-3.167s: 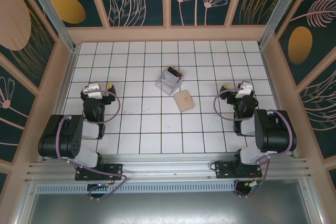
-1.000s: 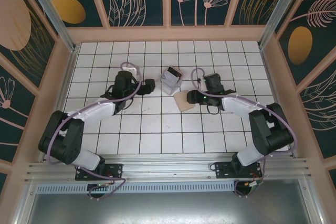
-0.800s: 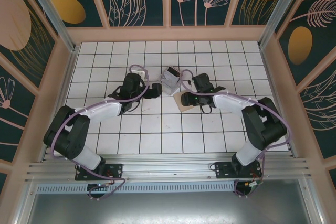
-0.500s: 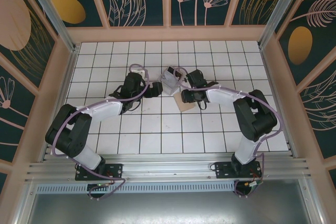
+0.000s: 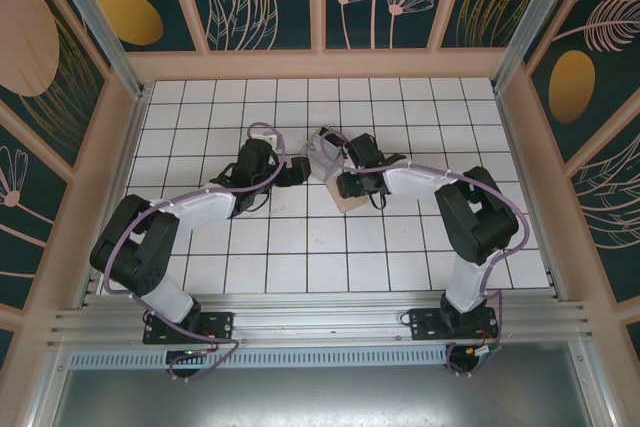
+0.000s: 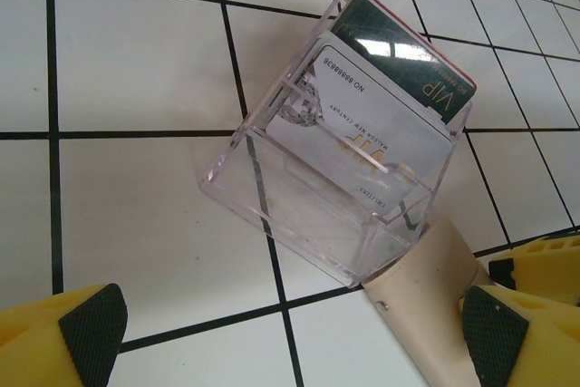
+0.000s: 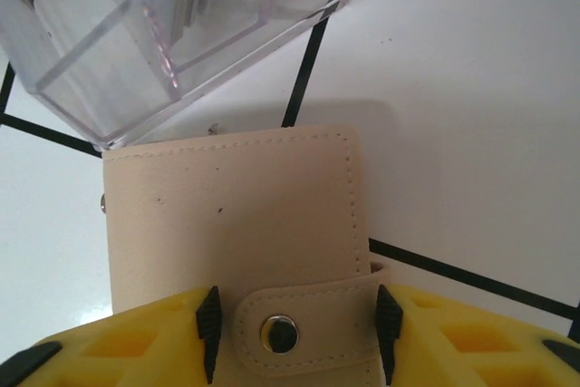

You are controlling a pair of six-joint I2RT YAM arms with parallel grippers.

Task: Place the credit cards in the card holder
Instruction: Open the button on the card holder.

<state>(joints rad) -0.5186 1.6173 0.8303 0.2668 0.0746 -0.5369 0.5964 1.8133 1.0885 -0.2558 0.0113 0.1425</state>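
The credit cards, a whitish one in front of a dark green one, stand inside a clear plastic box. The tan card holder lies flat just in front of the box, touching its corner, with its snap strap fastened. My right gripper is low over the holder, its pads either side of the strap: the right pad is at the strap's end, the left pad over the holder's face. My left gripper stands wide open just left of the box, holding nothing.
Both arms reach in over the white tiled floor toward the middle. Wooden walls fence the floor on three sides. Tiles to the left and right of the box are bare.
My right gripper has slid left and settled over the card holder, its jaws narrower than a second ago. The left gripper has crept slightly closer to the box and stays open.
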